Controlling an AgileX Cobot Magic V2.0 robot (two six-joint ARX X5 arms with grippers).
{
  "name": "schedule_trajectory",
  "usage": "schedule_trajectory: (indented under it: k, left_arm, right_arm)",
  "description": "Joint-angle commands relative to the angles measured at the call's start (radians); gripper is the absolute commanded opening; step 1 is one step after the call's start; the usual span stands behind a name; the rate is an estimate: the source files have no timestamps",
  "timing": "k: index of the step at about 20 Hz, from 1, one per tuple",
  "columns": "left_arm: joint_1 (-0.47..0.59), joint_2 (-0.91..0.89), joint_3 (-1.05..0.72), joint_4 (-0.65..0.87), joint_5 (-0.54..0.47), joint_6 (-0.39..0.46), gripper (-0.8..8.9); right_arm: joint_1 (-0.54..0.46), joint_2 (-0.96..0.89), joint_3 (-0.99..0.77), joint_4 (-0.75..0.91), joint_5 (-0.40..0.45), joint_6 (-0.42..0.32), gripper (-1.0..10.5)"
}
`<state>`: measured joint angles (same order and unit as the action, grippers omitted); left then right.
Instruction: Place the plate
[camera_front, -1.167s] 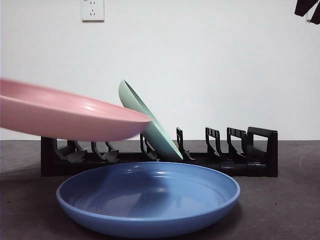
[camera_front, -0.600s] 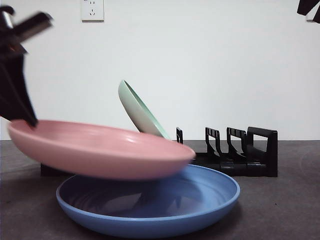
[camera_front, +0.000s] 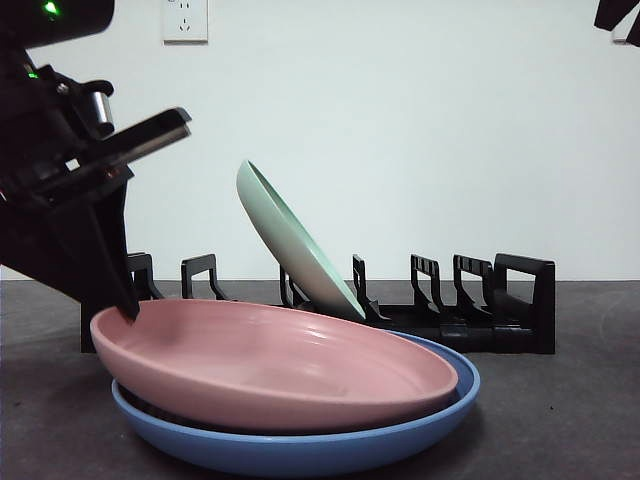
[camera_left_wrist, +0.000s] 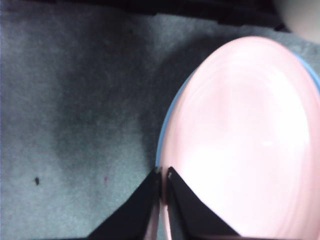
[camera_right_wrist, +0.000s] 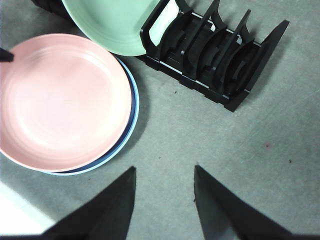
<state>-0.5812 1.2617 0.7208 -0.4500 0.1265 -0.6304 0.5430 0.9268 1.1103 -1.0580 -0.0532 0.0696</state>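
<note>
Three plates and one rack are in sight. The pink plate (camera_front: 275, 365) lies inside the blue plate (camera_front: 300, 450), which sits flat on the worktop (camera_right_wrist: 210, 135) just in front of the black rack (camera_front: 450, 310). The pink plate is tilted a little, its rim higher on the side away from the rack's tall end, and it covers most of the blue one, leaving only a thin blue crescent showing. The green plate (camera_front: 295, 245) stands leaning in a slot of the rack; several slots beside it are unfilled.

The left tool (camera_left_wrist: 163, 176) has its jaws pressed on the raised rim of the pink plate, one jaw inside the rim and one outside. The right tool (camera_right_wrist: 164, 175) hangs high above bare worktop beyond the plates, jaws spread, holding nothing. Open worktop lies all round the blue plate except toward the rack.
</note>
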Motion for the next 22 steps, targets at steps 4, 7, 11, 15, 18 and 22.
schedule_trajectory:
  k: [4,7,11,15,18,22]
  left_arm:
    - [-0.01,0.014,0.007,0.013,-0.006,-0.011,3.57]
    - [0.002,-0.06,0.033,-0.065,-0.006,0.039,4.07]
    - [0.087,-0.318,0.094,-0.141,-0.007,0.231,4.04]
    - [0.258,-0.591,0.093,-0.313,-0.026,0.38,4.05]
    - [0.36,-0.761,0.093,-0.476,-0.026,0.425,4.05]
    - [0.406,-0.872,0.093,-0.575,-0.041,0.423,4.05]
  right_arm:
    - [0.006,0.005,0.018,0.009,-0.002,0.024,1.8]
    - [0.006,0.005,0.018,0.009,-0.002,0.024,1.8]
    - [0.006,0.005,0.018,0.01,-0.002,0.024,1.8]
    - [0.006,0.016,0.018,0.021,-0.012,0.042,1.8]
    - [0.006,0.069,0.018,0.092,-0.086,0.072,1.8]
    - [0.007,0.233,0.047,0.258,-0.277,0.142,1.9]
